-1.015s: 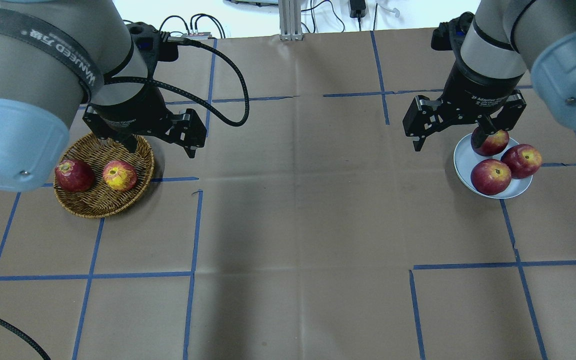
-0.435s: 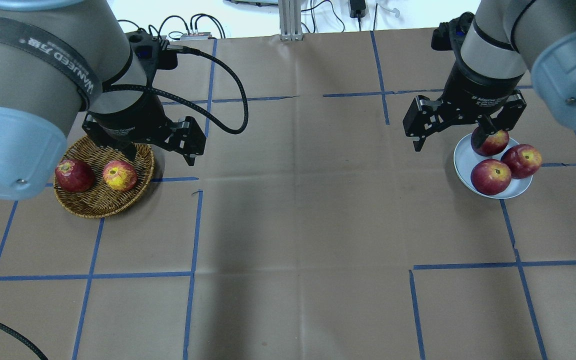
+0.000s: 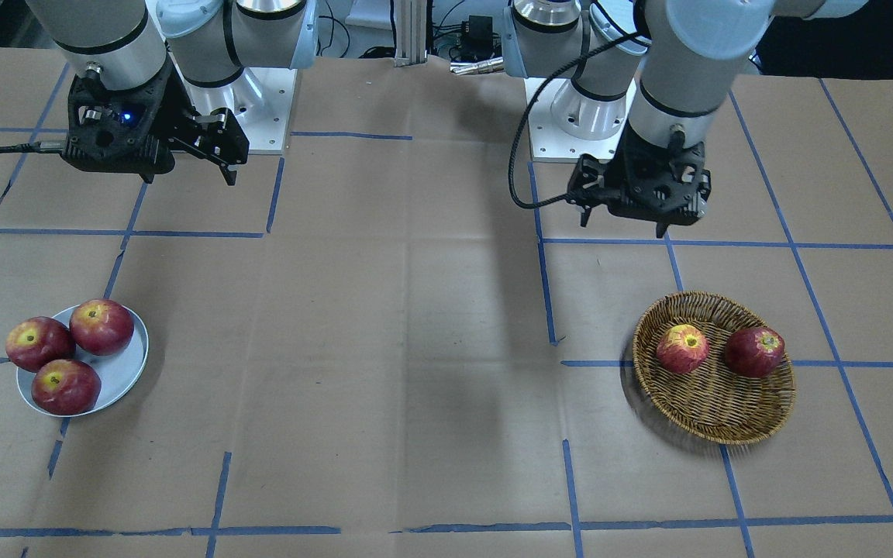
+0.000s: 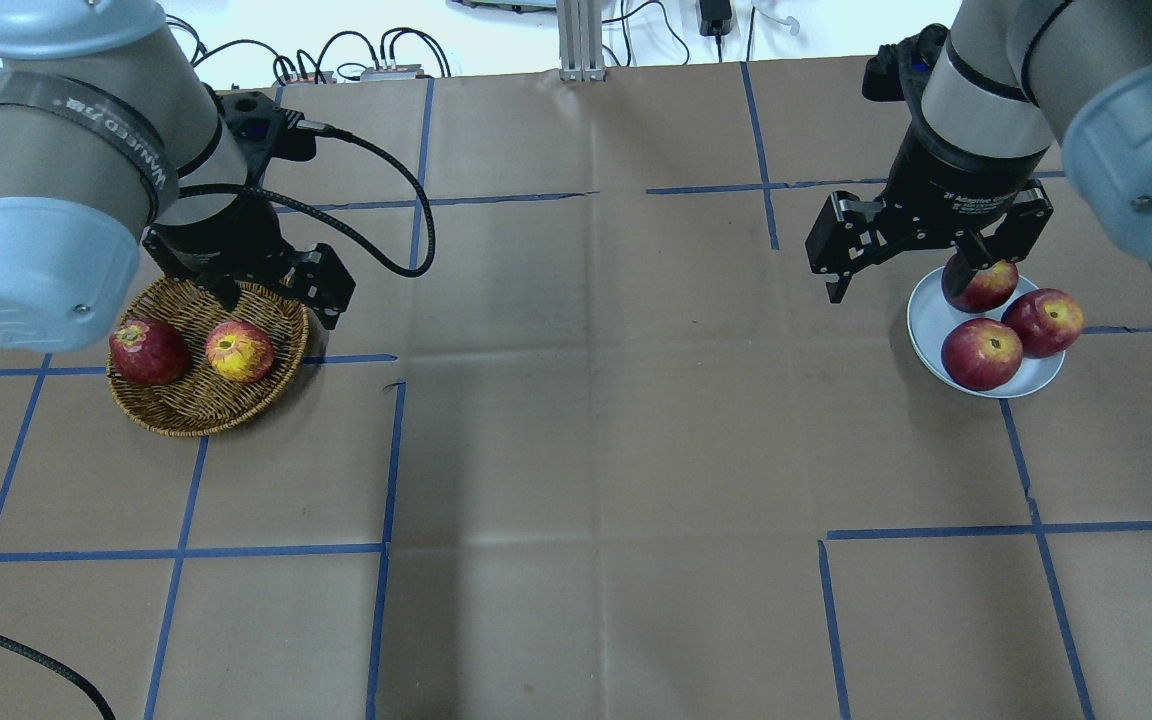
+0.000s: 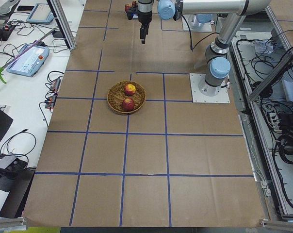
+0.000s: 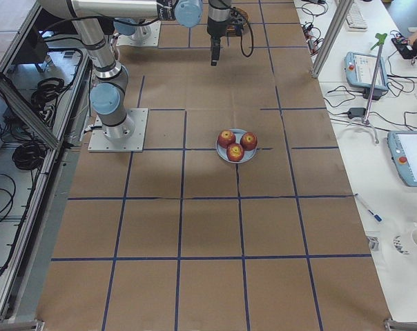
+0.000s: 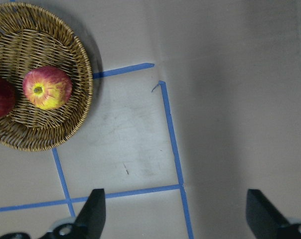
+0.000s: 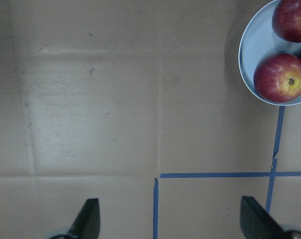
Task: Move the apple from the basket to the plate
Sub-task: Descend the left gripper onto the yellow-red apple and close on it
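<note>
Surface [image 4: 576, 450]: brown paper with a blue tape grid [image 4: 386, 450], carries everything.

Left arm [image 4: 66, 170]: comes in over the basket side, wrist pointing down. Right arm [image 4: 996, 90]: same posture over the plate side.

Basket [image 4: 191, 405]: round brown wicker, on the left-arm side, straddling a tape line. Holds two apples side by side with a gap between them.

Left end effector [image 4: 281, 300]: jaws wide apart, nothing between them. Hangs well clear of the surface near the basket, touching neither wicker nor fruit. From the left wrist camera [image 7: 175, 204]: looks down on bare paper and a tape corner, basket off to the upper left.

Right end effector [image 4: 906, 275]: also spread wide and empty, raised off the surface beside the plate. From the right wrist camera [image 8: 170, 214]: faces bare paper, plate cut off in the upper right corner.

Plate [image 4: 926, 320]: small, pale blue-grey, on the right-arm side, well apart from the basket. Carries three dark red apples [image 4: 981, 353] packed close together.

Apple [image 4: 239, 351]: red, heavily streaked yellow-orange, yellow patch round the stem, stem up. Lies in the basket, on the half nearer the surface's middle, just beside the dark red apple [image 4: 147, 351], not touching it. Not gripped.
</note>
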Available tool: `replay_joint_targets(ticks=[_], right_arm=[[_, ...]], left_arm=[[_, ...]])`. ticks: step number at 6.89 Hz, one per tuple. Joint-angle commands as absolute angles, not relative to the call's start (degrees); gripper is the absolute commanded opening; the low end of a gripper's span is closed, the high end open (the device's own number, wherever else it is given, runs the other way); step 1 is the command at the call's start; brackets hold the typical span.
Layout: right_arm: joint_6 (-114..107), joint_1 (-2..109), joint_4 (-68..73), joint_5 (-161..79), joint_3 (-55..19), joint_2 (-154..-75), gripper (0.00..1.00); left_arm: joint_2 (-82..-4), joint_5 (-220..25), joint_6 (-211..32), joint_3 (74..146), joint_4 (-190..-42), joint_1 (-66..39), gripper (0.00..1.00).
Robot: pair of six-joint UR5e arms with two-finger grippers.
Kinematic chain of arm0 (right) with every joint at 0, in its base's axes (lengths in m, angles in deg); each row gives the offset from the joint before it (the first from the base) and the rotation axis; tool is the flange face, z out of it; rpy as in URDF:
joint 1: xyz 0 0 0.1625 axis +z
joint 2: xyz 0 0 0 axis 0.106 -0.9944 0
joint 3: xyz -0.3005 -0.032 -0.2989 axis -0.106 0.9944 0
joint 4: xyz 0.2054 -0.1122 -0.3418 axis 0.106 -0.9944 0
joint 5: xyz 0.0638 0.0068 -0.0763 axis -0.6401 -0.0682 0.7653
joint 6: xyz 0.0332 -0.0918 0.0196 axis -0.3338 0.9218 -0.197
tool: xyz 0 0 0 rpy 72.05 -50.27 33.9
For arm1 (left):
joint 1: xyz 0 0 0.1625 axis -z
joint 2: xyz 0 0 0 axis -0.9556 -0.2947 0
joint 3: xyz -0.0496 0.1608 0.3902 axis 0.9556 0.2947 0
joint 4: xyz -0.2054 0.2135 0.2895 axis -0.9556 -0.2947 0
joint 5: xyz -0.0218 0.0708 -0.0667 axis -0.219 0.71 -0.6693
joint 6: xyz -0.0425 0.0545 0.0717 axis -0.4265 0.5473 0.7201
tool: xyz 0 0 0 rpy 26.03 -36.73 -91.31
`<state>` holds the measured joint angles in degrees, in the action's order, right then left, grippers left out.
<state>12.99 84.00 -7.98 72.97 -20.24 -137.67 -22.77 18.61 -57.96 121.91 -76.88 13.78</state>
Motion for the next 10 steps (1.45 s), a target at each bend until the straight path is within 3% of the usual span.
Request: replay_joint_targets(ticks=[1,3,10], right_arm=[[12.98,84.09,-7.89,72.97,-20.24,-137.67,1.00],[12.98,84.00,-7.98,72.97,-20.24,-137.67,1.00],[13.07,84.00,-7.89,73.06,-20.24,-137.67,1.00]], left_arm=[[-29.79,18.47,-45.77,129.98,-55.78,3.90,0.99],[-36.84,17.86,-45.38,129.84,-52.15,1.85,0.99],[-44.76,17.86,-41.34,129.83,-47.05,-1.40,0.99]])
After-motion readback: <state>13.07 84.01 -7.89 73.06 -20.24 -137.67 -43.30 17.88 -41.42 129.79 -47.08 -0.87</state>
